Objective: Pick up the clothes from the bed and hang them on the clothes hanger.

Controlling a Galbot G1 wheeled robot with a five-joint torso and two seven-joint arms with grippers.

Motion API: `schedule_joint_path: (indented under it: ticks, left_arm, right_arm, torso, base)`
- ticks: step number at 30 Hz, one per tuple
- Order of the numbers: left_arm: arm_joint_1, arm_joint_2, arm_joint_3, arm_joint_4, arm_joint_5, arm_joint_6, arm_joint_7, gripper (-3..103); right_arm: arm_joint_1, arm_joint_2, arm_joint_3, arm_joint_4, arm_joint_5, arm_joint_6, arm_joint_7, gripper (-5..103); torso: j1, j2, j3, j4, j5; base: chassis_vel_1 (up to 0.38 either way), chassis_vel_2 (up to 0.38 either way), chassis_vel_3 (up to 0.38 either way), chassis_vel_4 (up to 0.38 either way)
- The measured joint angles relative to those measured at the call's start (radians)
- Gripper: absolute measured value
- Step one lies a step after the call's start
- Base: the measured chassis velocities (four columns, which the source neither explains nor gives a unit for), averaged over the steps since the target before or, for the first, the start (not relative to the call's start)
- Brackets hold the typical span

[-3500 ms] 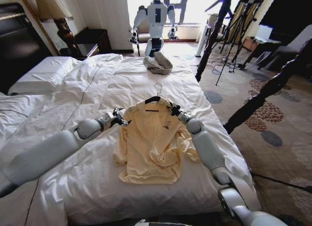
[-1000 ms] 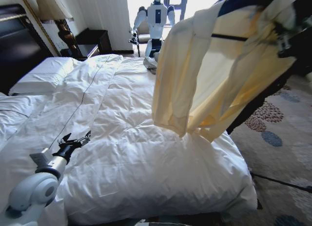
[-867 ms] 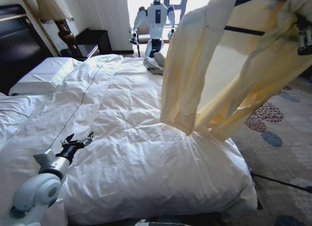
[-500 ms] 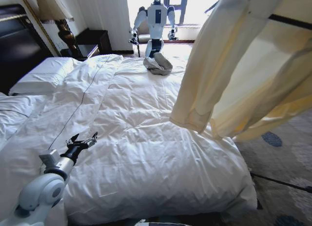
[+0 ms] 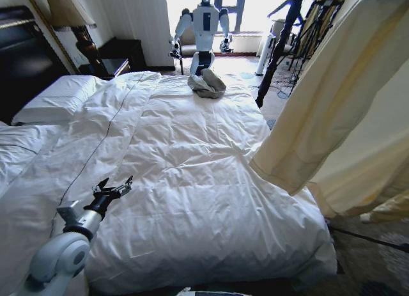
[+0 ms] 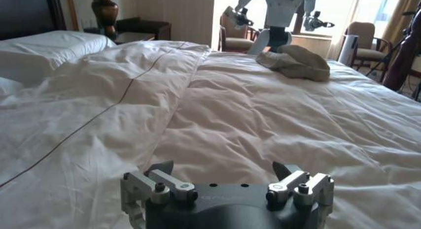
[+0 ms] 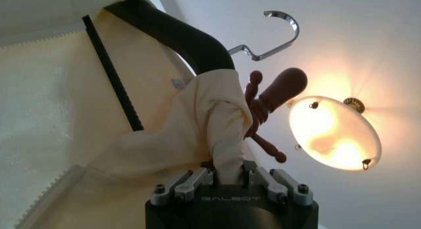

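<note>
Right wrist view has the right claw (image 7: 229, 182) clenched on the clothes (image 7: 72, 140), hanging lengthwise from the clothes hanger (image 7: 191, 44) above; left claw (image 5: 115, 191) spread, lower left on the bed (image 5: 192, 155).

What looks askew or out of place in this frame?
The right claw pinches a bunched fold of the cream top, which hangs slanted on the hanger. A grey-beige bundle lies on the bed.
</note>
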Motion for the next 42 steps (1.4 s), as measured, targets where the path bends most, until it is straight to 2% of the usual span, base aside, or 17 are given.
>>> schedule_joint_path:
  ticks: [5, 10, 13, 18, 20, 21, 22, 25, 26, 28, 31, 34, 42]
  left_arm:
    - [0.012, -0.014, 0.006, -0.003, 0.015, -0.007, 0.005, 100]
    - [0.018, -0.021, 0.011, -0.001, 0.030, -0.014, 0.007, 100]
    - [0.020, -0.024, 0.011, 0.000, 0.033, -0.014, 0.007, 100]
    - [0.022, -0.029, 0.013, 0.006, 0.036, -0.014, 0.007, 100]
    - [0.022, -0.029, 0.013, 0.006, 0.036, -0.014, 0.007, 100]
    - [0.019, -0.030, 0.016, 0.011, 0.037, -0.014, 0.007, 100]
    - [0.019, -0.030, 0.016, 0.011, 0.037, -0.014, 0.007, 100]
    - [0.017, -0.035, 0.023, 0.017, 0.041, -0.013, 0.006, 100]
    - [0.017, -0.035, 0.023, 0.017, 0.041, -0.013, 0.006, 100]
    - [0.017, -0.043, 0.031, 0.020, 0.049, -0.013, 0.006, 100]
    - [0.018, -0.047, 0.033, 0.023, 0.052, -0.013, 0.006, 100]
    - [0.019, -0.055, 0.035, 0.031, 0.058, -0.015, 0.006, 100]
    - [0.017, -0.070, 0.049, 0.041, 0.069, -0.023, 0.007, 100]
  right_arm:
    - [0.060, 0.023, -0.076, -0.050, -0.030, 0.001, 0.006, 19]
    - [0.204, 0.059, -0.238, -0.146, -0.084, 0.010, 0.029, 19]
    - [0.281, 0.071, -0.300, -0.197, -0.105, 0.011, 0.037, 19]
    - [0.392, 0.115, -0.394, -0.295, -0.130, 0.012, 0.037, 19]
    - [0.396, 0.117, -0.399, -0.298, -0.131, 0.011, 0.037, 19]
    - [0.445, 0.139, -0.462, -0.331, -0.133, 0.003, 0.037, 19]
    - [0.445, 0.139, -0.462, -0.331, -0.133, 0.003, 0.037, 19]
    - [0.533, 0.155, -0.576, -0.362, -0.134, -0.018, 0.043, 19]
    - [0.533, 0.155, -0.576, -0.362, -0.134, -0.018, 0.043, 19]
    - [0.630, 0.162, -0.675, -0.385, -0.139, -0.030, 0.050, 19]
    - [0.686, 0.167, -0.724, -0.402, -0.143, -0.033, 0.052, 19]
    - [0.798, 0.187, -0.820, -0.447, -0.152, -0.034, 0.054, 19]
    - [0.846, 0.195, -0.907, -0.484, -0.161, -0.038, 0.031, 19]
  torso:
    - [0.000, 0.000, 0.000, 0.0002, 0.0005]
    - [0.000, 0.000, 0.000, 0.0004, 0.0004]
    - [0.000, 0.000, 0.000, 0.0004, 0.0004]
    - [0.000, 0.000, 0.000, -0.0001, 0.0001]
    - [0.000, 0.000, 0.000, -0.0001, 0.0001]
    - [0.000, 0.000, 0.000, 0.0001, 0.0001]
    - [0.000, 0.000, 0.000, 0.0001, 0.0001]
    - [0.000, 0.000, 0.000, 0.0002, 0.0007]
    - [0.000, 0.000, 0.000, 0.0002, 0.0007]
    - [0.000, 0.000, 0.000, 0.0002, 0.0003]
    - [0.000, 0.000, 0.000, 0.0003, 0.0005]
    - [0.000, 0.000, 0.000, 0.0004, -0.0003]
    - [0.000, 0.000, 0.000, 0.0000, 0.0006]
  base:
    - [0.000, 0.000, 0.000, 0.000]
    - [0.000, 0.000, 0.000, 0.000]
    - [0.000, 0.000, 0.000, 0.000]
    - [0.000, 0.000, 0.000, 0.000]
    - [0.000, 0.000, 0.000, 0.000]
    - [0.000, 0.000, 0.000, 0.000]
    - [0.000, 0.000, 0.000, 0.000]
    - [0.000, 0.000, 0.000, 0.000]
    - [0.000, 0.000, 0.000, 0.000]
    - [0.000, 0.000, 0.000, 0.000]
    - [0.000, 0.000, 0.000, 0.000]
    - [0.000, 0.000, 0.000, 0.000]
    - [0.000, 0.000, 0.000, 0.000]
